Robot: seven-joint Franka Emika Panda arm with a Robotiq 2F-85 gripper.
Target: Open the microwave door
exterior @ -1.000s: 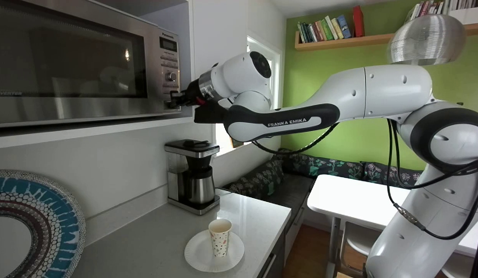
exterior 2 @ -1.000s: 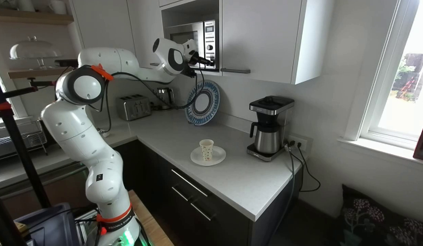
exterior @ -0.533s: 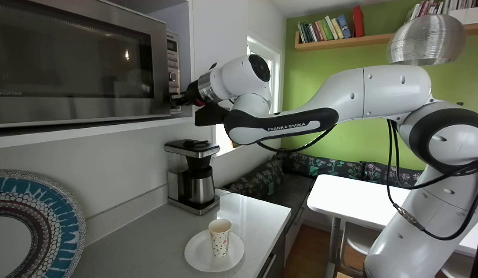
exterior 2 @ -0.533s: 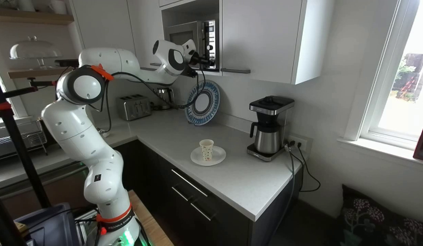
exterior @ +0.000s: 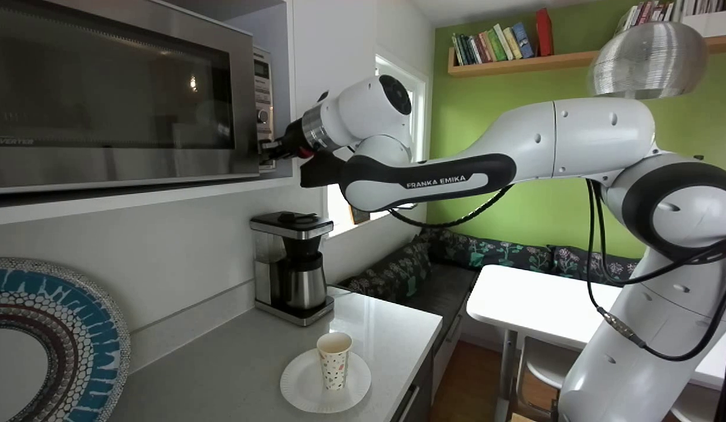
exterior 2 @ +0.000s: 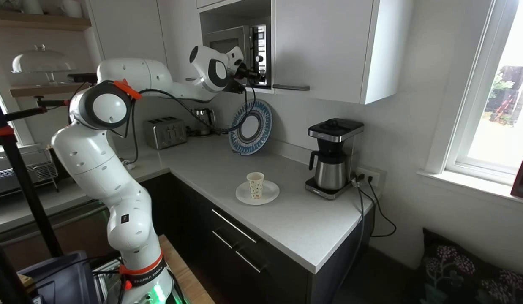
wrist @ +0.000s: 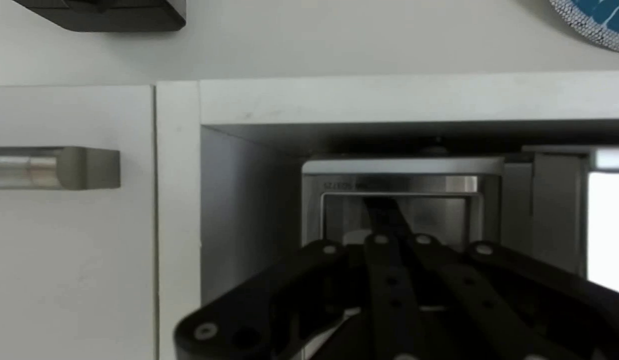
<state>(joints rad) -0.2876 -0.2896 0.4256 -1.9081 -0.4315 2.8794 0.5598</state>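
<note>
The microwave door, dark glass in a silver frame, stands slightly ajar in both exterior views. Its free edge stands out in front of the button panel and hides part of it. In the wrist view the door's edge shows at the right, apart from the panel. My gripper is shut, at the bottom of the button panel, beside the door's free edge. In the wrist view the shut fingers lie over a large rectangular button; whether they touch it I cannot tell. They hold nothing.
The microwave sits in a white cabinet niche with a side wall close to the gripper. A cabinet handle is alongside. Below are a coffee maker, a cup on a plate and a patterned round plate.
The door was flush with the button panel one second ago; it has sprung outward and stands ajar. My gripper has stayed at the panel; the arm dipped, then rose a little.
</note>
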